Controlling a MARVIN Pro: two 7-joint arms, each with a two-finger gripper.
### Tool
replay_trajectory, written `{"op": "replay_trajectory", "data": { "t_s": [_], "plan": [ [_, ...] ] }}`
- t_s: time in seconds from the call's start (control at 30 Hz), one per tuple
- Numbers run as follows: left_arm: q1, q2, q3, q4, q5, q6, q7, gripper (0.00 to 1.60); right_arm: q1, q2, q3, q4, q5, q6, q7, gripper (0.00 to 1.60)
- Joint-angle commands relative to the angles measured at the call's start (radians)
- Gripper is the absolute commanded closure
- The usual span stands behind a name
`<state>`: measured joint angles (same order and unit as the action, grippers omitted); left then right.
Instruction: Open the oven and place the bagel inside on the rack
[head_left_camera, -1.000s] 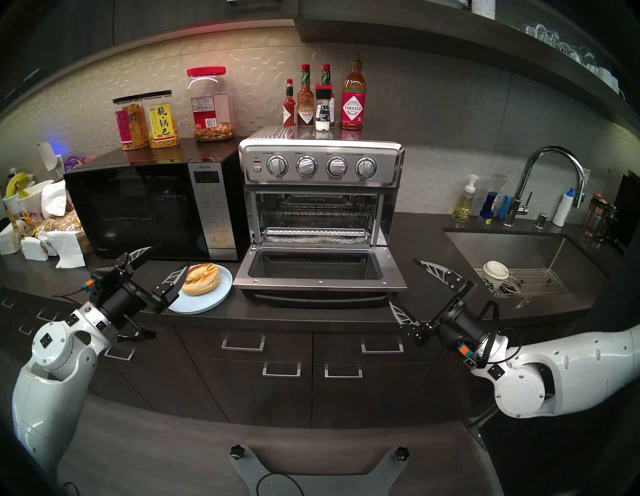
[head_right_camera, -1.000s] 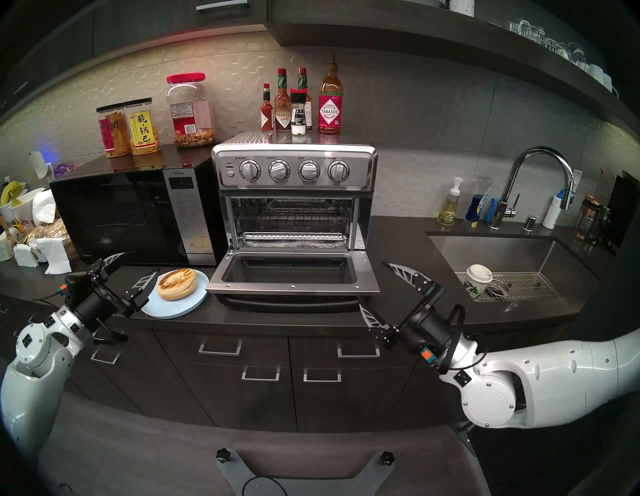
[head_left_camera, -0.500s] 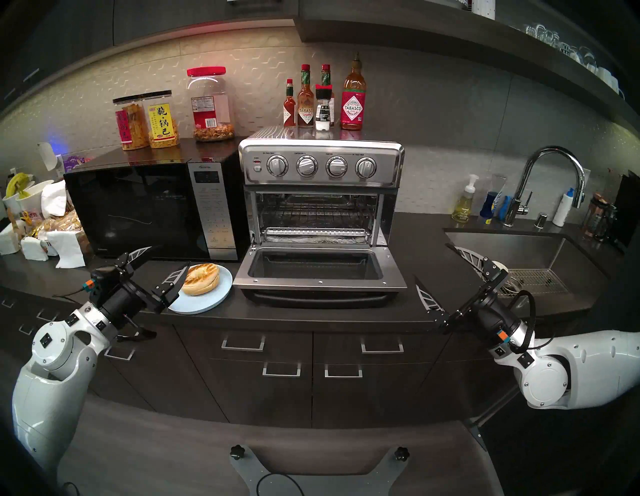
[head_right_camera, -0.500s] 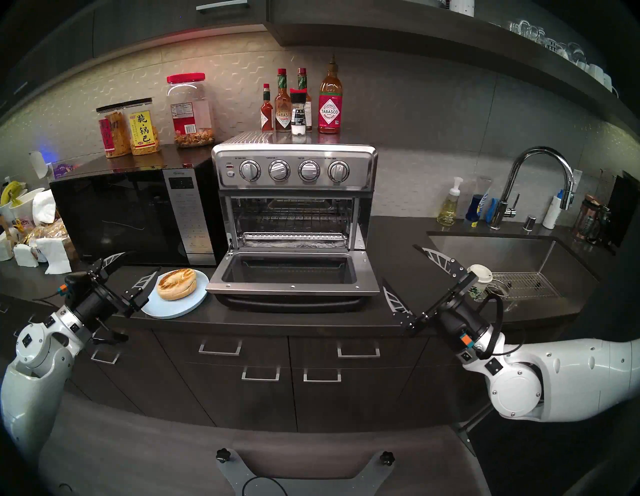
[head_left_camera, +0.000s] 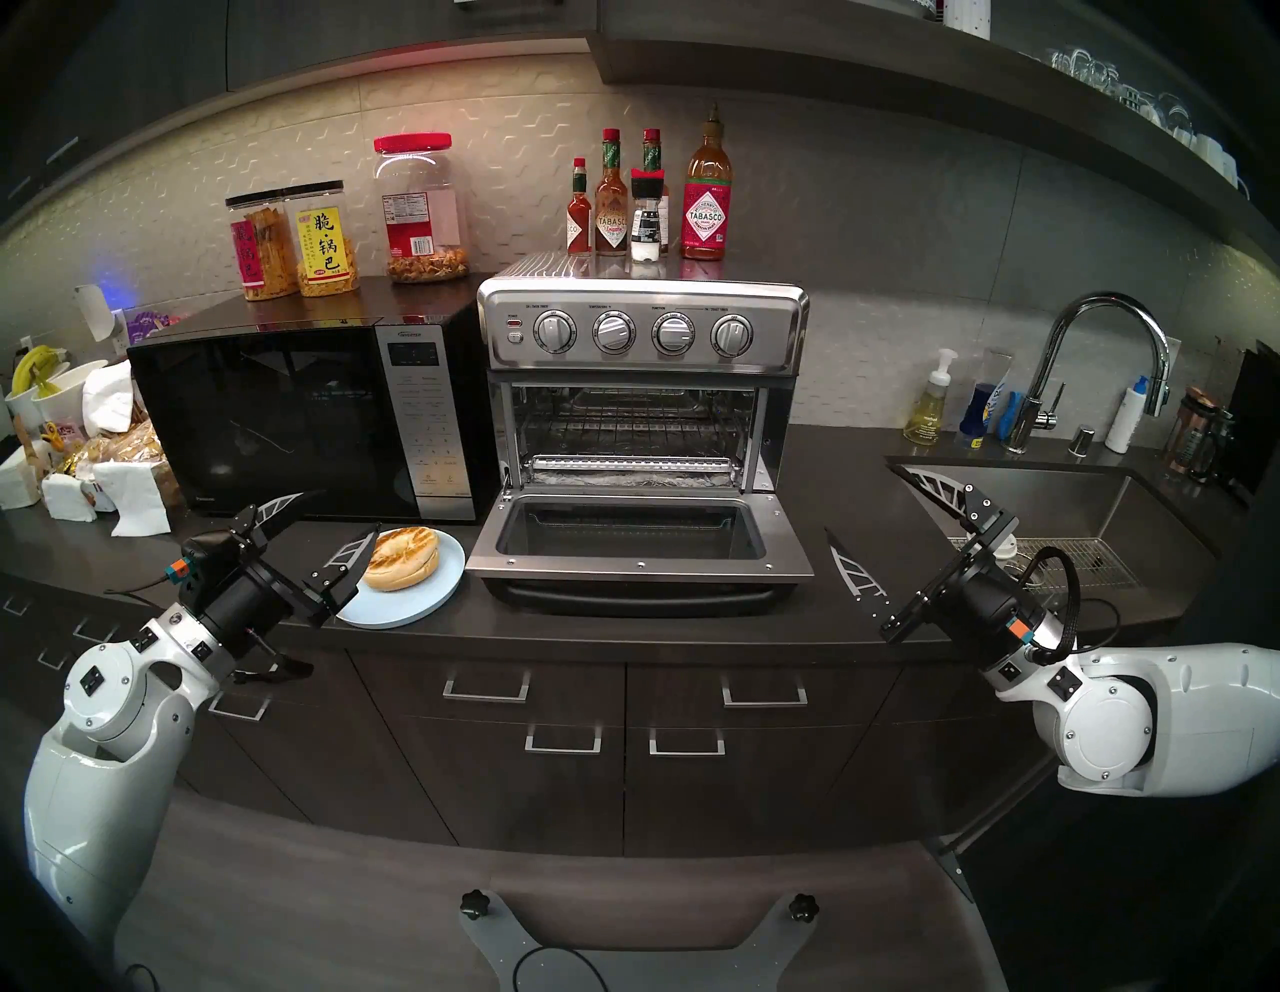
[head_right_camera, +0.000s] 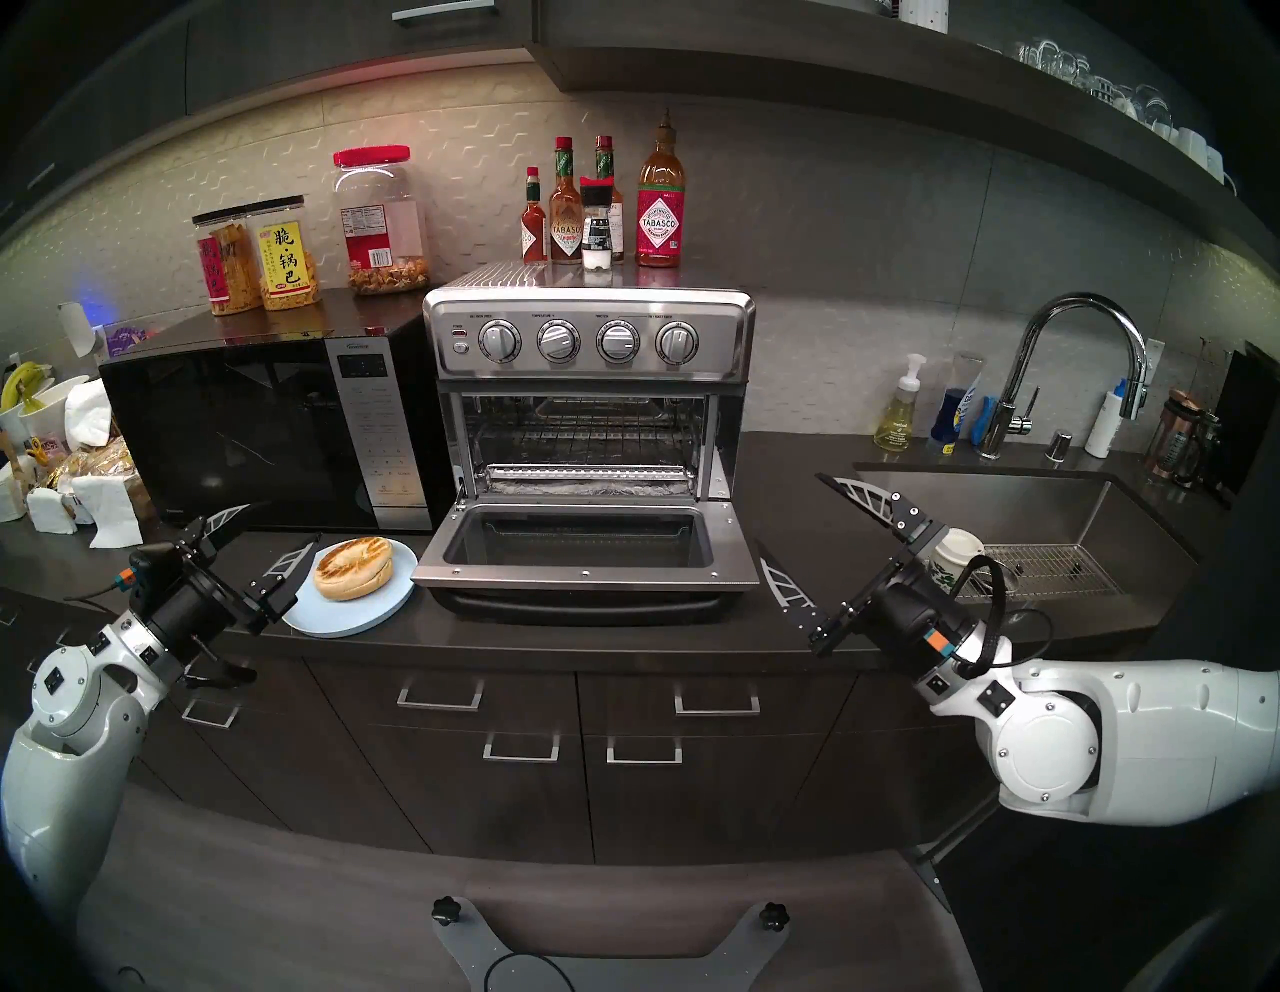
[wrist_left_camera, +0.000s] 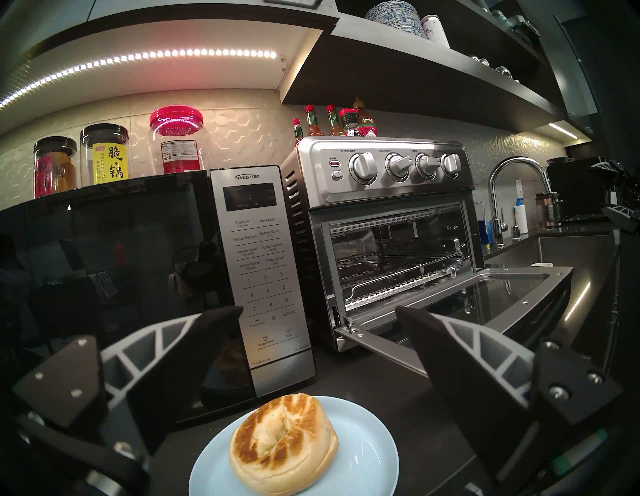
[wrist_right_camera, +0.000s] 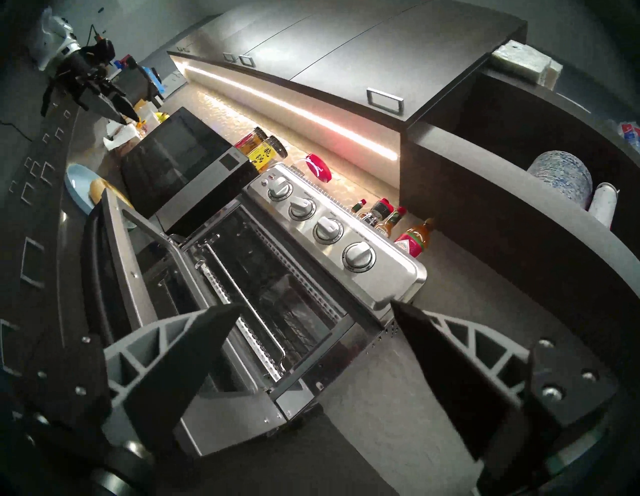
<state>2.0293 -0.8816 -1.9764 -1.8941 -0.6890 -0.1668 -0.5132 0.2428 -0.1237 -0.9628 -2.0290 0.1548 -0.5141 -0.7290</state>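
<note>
Left claw (head_left_camera: 315, 526): jaws spread wide, empty, at the counter's (head_left_camera: 623, 623) front edge beside the bagel (head_left_camera: 402, 558).
Right claw (head_left_camera: 866, 512): spread wide, empty.
Bagel: on blue plate (head_left_camera: 429, 596).
Oven (head_left_camera: 644, 332): door down, rack (head_left_camera: 623, 426) bare.

Left pincer (head_left_camera: 313, 516) open, empty; right pincer (head_left_camera: 862, 509) open, seemingly empty, rolled sideways.

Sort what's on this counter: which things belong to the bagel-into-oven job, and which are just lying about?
Belongs to the job:
- oven, door already down
- rack inside it
- bagel on the blue plate
- left gripper, open by the bagel
- right gripper, open, empty

Just lying about:
- microwave
- snack jars
- sauce bottles
- paper cup in the sink
- soap bottle
</note>
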Motion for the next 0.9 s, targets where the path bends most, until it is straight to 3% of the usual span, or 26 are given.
{"op": "replay_trajectory", "data": {
  "t_s": [0.0, 0.23, 0.63, 0.87],
  "plan": [
    [-0.003, 0.0, -0.011, -0.016, -0.002, -0.005, 0.001, 0.0, 0.065, 0.013, -0.003, -0.006, 0.07, 0.061, 0.12, 0.0],
    [-0.004, 0.0, -0.011, -0.016, -0.002, -0.005, 0.001, 0.0, 0.115, 0.017, 0.011, -0.012, 0.218, 0.071, 0.266, 0.0],
    [-0.004, 0.0, -0.01, -0.015, -0.002, -0.005, 0.001, 0.0, 0.176, 0.021, -0.015, -0.031, 0.46, 0.059, 0.346, 0.0],
    [-0.004, 0.0, -0.011, -0.016, -0.002, -0.005, 0.001, 0.0, 0.209, 0.022, -0.072, -0.04, 0.496, 0.042, 0.389, 0.0]
  ]
}}
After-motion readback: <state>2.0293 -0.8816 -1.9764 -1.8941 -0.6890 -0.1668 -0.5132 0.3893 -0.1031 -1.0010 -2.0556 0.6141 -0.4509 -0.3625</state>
